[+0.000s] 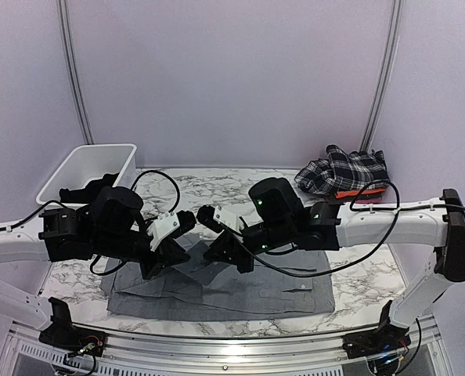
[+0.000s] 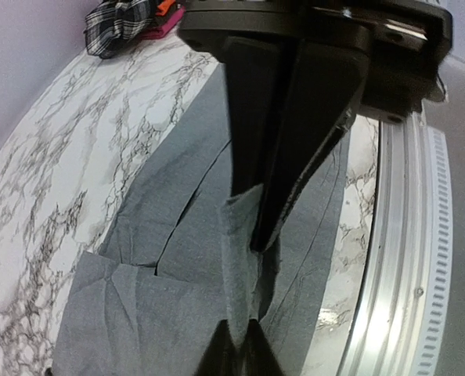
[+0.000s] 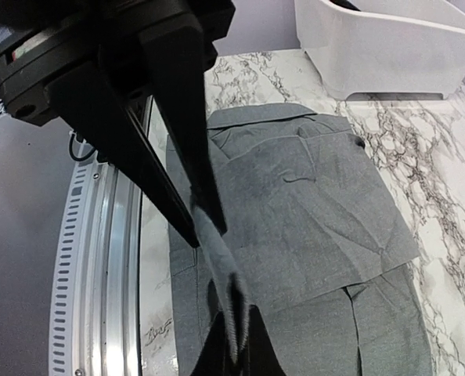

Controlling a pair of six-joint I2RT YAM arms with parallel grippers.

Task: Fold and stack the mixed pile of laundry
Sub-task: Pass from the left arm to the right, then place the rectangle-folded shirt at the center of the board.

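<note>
Pinching a raised fold of the grey shirt [image 1: 240, 291] in the closed left claw [image 2: 256, 235], clamping another in the closed right claw [image 3: 205, 229], well above the table [image 1: 217, 184].

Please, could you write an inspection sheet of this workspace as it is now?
Surface: marble table, white with dark veins.
Job's things: grey shirt spread near the front edge; plaid piece on a red-orange piece, far right; black cloth inside the white basket.
Clutter: white basket, far left; nothing else seen.
Grippers: left claw shut on a raised fold of the grey shirt; right claw likewise.
Cables: black cables loop over both arms; one crosses above the shirt.
Surroundings: pale walls; metal rail along the near edge.
</note>
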